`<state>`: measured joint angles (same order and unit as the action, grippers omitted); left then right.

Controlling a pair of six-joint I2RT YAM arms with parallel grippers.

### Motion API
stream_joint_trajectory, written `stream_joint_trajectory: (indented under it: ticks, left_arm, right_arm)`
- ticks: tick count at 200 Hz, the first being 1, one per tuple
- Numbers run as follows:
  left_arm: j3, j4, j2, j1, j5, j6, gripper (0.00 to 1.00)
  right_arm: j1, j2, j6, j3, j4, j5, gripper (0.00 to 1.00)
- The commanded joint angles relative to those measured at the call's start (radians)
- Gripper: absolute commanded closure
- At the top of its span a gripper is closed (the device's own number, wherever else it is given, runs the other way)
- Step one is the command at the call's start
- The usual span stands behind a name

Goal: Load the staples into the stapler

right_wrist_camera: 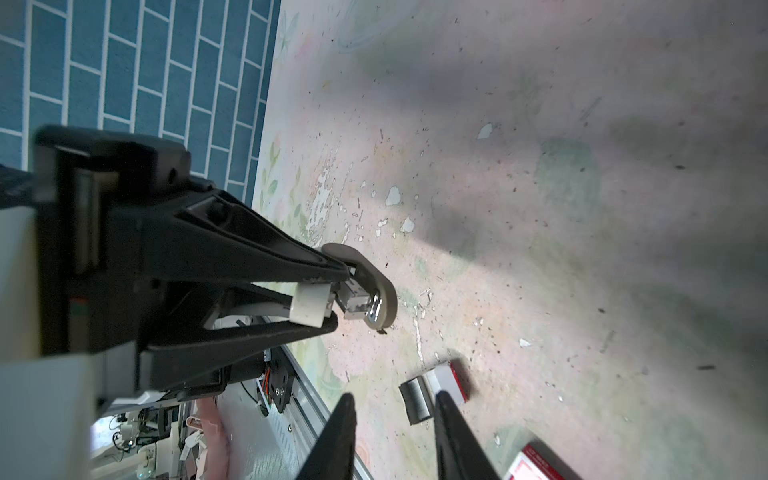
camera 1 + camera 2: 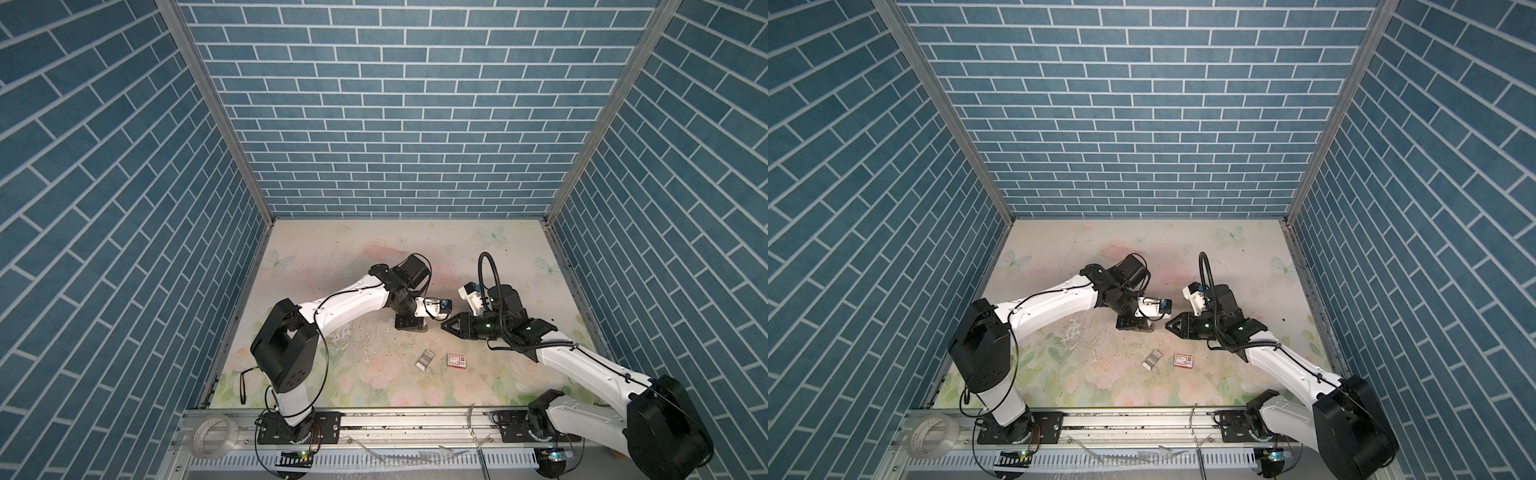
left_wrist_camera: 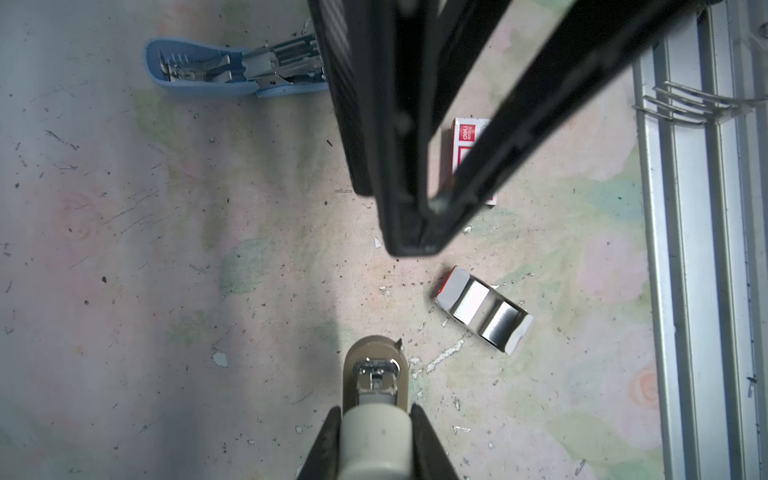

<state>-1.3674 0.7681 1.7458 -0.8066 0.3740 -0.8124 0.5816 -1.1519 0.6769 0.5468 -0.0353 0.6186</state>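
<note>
Left gripper [image 3: 374, 415] clamped on beige stapler [image 3: 374, 370], nose outward. Right gripper [image 1: 395, 397] tips slightly apart, empty. Staples [image 3: 498, 328] in open tray [image 3: 446, 286] on table [image 3: 166, 249], near right tips, untouched. Likely light, stiff, slick; strips snap apart easily, so pinch the long sides gently. Box [image 3: 467, 137] by right gripper reads "deli".

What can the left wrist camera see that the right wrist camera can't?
Only the left wrist view shows the blue stapler, lying open. Only the right wrist view shows the blue brick wall. Both show the beige stapler, the staples in their open tray, and the red-and-white box.
</note>
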Motion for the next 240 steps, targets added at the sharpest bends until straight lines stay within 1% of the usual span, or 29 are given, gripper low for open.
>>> stream_joint_trajectory:
  ticks: [1,33,105,187,240]
  left_arm:
    - [-0.030,0.006,-0.022,-0.016,0.029,0.034,0.95]
    - [-0.039,0.010,-0.025,-0.029,0.023,0.031,0.95]
    - [-0.008,0.002,-0.060,-0.036,0.030,0.033,0.96]
    - [-0.001,-0.003,-0.064,-0.049,0.020,0.024,0.97]
    - [-0.017,-0.001,-0.071,-0.049,0.046,0.041,0.98]
  right_arm:
    - [0.036,-0.049,0.009,0.034,0.048,0.009,0.68]
    - [0.073,-0.104,0.012,0.050,0.070,-0.024,0.70]
    - [0.080,-0.100,0.016,0.048,0.064,-0.087,0.71]
    - [0.080,-0.094,0.021,0.052,0.070,-0.091,0.72]
    - [0.079,-0.105,0.023,0.039,0.090,-0.097,0.72]
